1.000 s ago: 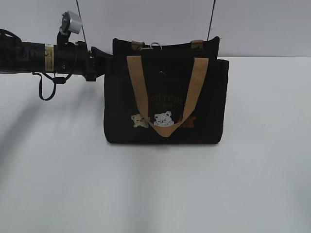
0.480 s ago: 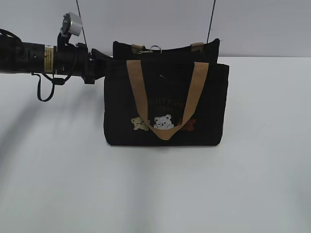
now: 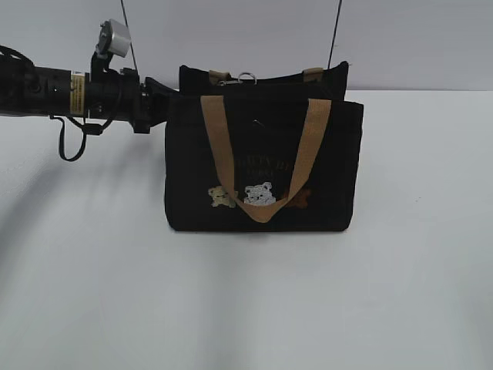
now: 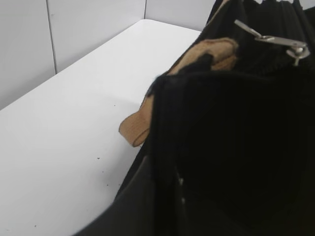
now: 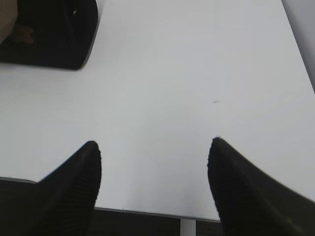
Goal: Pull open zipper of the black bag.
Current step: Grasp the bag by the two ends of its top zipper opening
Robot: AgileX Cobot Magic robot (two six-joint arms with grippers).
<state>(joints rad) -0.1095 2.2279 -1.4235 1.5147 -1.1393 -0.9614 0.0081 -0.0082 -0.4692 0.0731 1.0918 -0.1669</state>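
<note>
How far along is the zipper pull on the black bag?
Done: the left pincer is shut against the black bag at its upper left end. In hand: bracing only; the zipper ring lies untouched on top. Left: the right pincer, open over bare table, must reach and pull it.

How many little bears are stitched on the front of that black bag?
3, in a row low on the bag's front: a cream bear on the left, a white bear in the middle, and a brown bear on the right, partly behind the tan handle.
</note>
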